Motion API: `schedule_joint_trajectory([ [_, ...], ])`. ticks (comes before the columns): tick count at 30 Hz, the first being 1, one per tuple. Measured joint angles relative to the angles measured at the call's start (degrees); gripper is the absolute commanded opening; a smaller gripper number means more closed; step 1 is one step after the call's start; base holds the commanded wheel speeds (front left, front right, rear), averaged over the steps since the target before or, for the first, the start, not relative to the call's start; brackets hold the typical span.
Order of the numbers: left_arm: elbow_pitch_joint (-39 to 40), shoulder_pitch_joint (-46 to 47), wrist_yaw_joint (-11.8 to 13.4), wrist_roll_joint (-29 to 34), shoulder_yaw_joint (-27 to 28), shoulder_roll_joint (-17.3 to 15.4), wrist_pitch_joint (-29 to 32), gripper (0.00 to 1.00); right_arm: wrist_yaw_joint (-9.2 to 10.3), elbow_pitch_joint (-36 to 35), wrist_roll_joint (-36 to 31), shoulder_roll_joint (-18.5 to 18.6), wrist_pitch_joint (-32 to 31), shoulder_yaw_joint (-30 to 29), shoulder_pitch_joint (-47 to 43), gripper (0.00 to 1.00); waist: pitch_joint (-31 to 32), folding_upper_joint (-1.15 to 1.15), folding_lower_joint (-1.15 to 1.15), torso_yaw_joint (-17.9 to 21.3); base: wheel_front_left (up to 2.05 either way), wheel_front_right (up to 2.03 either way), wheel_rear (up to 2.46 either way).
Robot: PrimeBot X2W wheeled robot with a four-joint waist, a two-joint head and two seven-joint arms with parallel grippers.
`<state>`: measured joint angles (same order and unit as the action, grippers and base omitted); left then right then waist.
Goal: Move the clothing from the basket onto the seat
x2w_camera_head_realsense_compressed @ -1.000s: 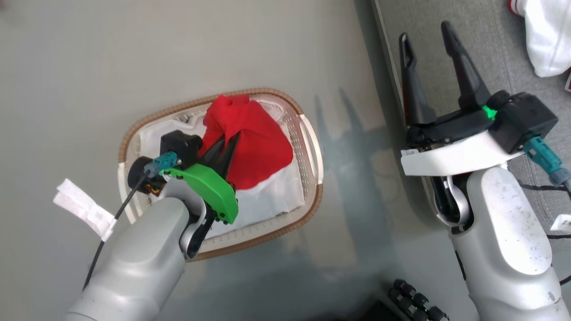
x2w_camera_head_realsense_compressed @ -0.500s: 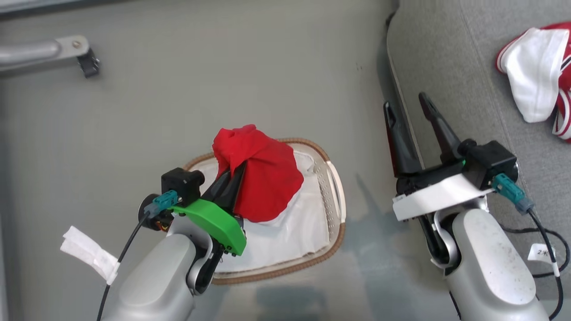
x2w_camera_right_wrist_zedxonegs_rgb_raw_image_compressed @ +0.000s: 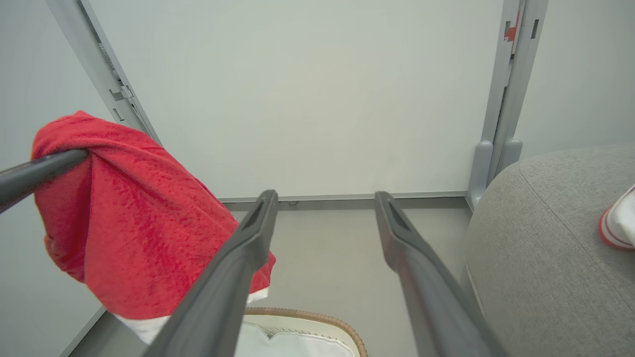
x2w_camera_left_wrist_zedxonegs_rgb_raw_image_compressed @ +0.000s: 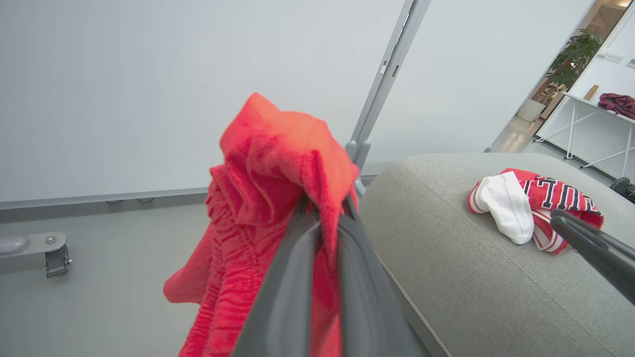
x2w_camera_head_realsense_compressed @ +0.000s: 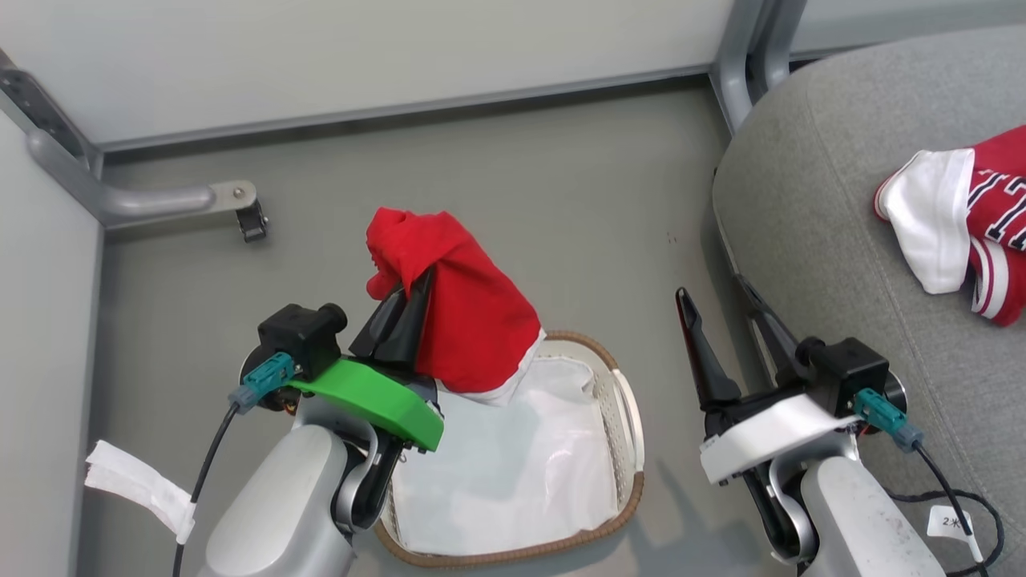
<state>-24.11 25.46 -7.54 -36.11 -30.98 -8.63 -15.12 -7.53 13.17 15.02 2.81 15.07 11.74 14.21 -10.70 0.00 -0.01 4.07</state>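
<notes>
The red sports garment with a white hem [x2w_camera_head_realsense_compressed: 473, 320] hangs pinched between the 2 closed dark fingers of your left gripper [x2w_camera_head_realsense_compressed: 422, 282], above the far end of the oval white perforated basket with a brown woven rim [x2w_camera_head_realsense_compressed: 633, 481], where a plain white sheet [x2w_camera_head_realsense_compressed: 513, 473] lies. Your right gripper [x2w_camera_head_realsense_compressed: 712, 290] is spread wide, holding nothing, beside the large grey upholstered seat [x2w_camera_head_realsense_compressed: 801, 200]. 1 red numbered garment with a white inner side [x2w_camera_head_realsense_compressed: 994, 208] lies on that seat.

Grey floor [x2w_camera_head_realsense_compressed: 521, 200] meets pale wall panels [x2w_camera_head_realsense_compressed: 361, 56] framed by grey metal posts [x2w_camera_head_realsense_compressed: 749, 48].
</notes>
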Motion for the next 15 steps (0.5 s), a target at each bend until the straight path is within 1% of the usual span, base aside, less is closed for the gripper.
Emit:
schedule_joint_trajectory([
  [8,6.6,-0.5,0.0,1.6,2.4,1.3,0.0,0.00,0.01,0.7,0.8,0.0,0.0,-0.3,-2.9,1.00,4.8,0.00,0.00,-0.8,0.00,0.00,0.00],
  [15,12.1,-0.5,0.0,3.0,3.7,2.3,0.0,0.00,0.00,1.4,1.1,0.0,0.0,-0.2,-4.6,1.00,7.1,0.00,0.00,-0.8,0.00,0.00,0.00],
])
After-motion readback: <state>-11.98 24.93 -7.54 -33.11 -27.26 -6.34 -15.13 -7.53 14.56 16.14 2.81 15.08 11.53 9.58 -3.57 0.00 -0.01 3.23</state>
